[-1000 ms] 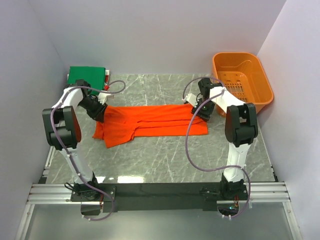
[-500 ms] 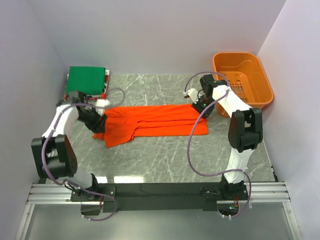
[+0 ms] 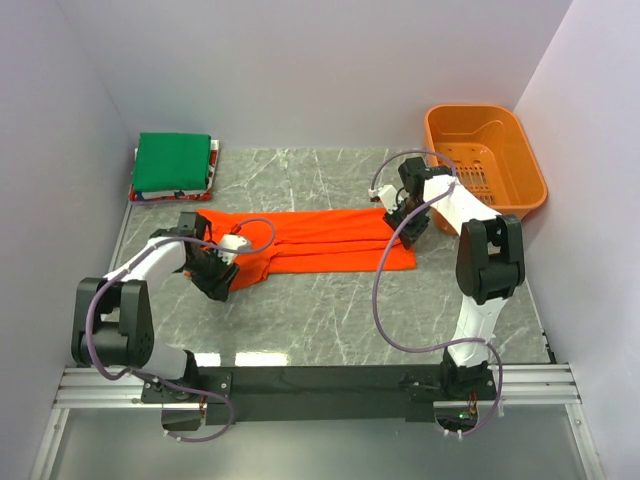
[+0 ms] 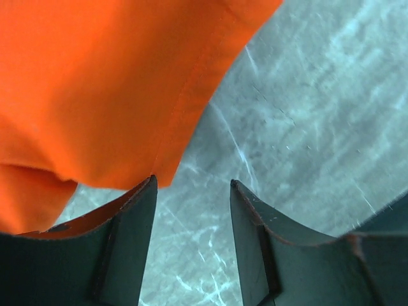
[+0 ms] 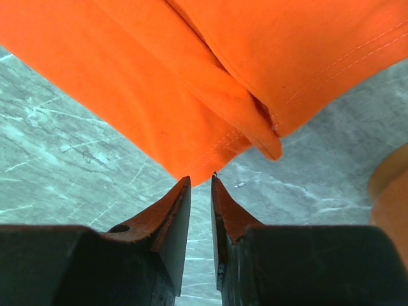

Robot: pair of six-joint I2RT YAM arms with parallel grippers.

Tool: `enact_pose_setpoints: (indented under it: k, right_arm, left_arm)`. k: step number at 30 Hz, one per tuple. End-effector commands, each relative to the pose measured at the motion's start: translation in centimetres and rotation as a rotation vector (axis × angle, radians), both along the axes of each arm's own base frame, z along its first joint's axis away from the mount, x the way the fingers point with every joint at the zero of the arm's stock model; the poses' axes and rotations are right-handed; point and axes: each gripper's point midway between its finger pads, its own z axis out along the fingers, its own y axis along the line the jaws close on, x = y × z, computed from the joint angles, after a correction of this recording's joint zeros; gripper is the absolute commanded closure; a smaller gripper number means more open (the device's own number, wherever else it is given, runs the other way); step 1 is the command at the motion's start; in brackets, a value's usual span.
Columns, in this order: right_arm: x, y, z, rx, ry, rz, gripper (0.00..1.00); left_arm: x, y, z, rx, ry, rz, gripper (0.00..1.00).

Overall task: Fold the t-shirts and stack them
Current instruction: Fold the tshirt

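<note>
Left gripper (image 4: 191, 185): jaws apart, nothing between; set low at near corner of 9 o'clock end of orange-red t-shirt (image 3: 320, 240); right gripper (image 5: 201, 180): jaws nearly together at hem corner, 3 o'clock end; grip on cloth not confirmable. Shirt lies centre of marble table (image 3: 330, 320), folded lengthwise into a strip; folded green shirt (image 3: 172, 162) at 10 o'clock. Judged step: crosswise fold pending; next move req. both ends pinched through all layers, then carried over evenly.

We can read no text, label, brand, number or sign on the shirt (image 3: 330, 240) or the basket (image 3: 485, 108). The stack (image 3: 172, 165) at the far-left corner of the tabletop (image 3: 330, 310) shows red-and-white edges, too small for us to read.
</note>
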Motion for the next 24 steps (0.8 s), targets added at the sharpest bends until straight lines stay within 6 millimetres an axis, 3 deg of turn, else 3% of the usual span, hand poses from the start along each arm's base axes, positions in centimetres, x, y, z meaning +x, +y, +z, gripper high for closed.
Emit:
enact_pose_setpoints:
  k: [1,8,11,12,14,15,16,18,21,23,24]
  right_arm:
    - [-0.2,0.4,0.2,0.009,-0.009,-0.006,0.73]
    - [0.1,0.2,0.3,0.003,-0.015,0.001,0.74]
    - [0.2,0.2,0.3,-0.001,-0.016,0.006,0.74]
    - [0.2,0.1,0.3,-0.003,-0.015,0.008,0.74]
    - [0.4,0.1,0.3,-0.005,-0.017,0.013,0.73]
    - [0.6,0.2,0.4,-0.004,-0.021,0.015,0.73]
    - [0.8,0.1,0.5,-0.005,-0.026,0.013,0.74]
    - [1.2,0.1,0.8,-0.003,-0.031,0.016,0.74]
    - [2.0,0.0,1.3,0.001,-0.047,0.012,0.74]
    - [2.4,-0.1,1.4,0.002,-0.052,0.013,0.74]
    - [2.6,-0.1,1.4,0.001,-0.056,0.016,0.74]
  left_arm:
    - [2.1,0.3,-0.8,0.057,-0.073,0.056,0.45]
    - [3.1,1.1,-2.7,0.156,-0.062,0.076,0.56]
    - [2.3,1.2,-3.4,0.183,-0.026,0.058,0.74]
    - [2.0,1.1,-3.6,0.183,-0.008,0.046,0.86]
    - [1.9,0.4,-3.3,0.156,0.008,0.024,0.99]
    - [0.9,0.3,-2.9,0.145,0.051,0.013,0.99]
    - [1.6,-0.1,-1.9,0.125,0.037,0.002,0.99]
    - [1.1,-1.2,0.1,0.058,0.067,-0.013,0.99]
    - [5.0,-2.5,5.2,-0.029,0.001,-0.001,0.99]
    - [6.9,-2.7,6.2,-0.048,-0.01,0.01,0.99]
    - [9.2,-3.0,8.0,-0.069,-0.066,0.013,0.99]
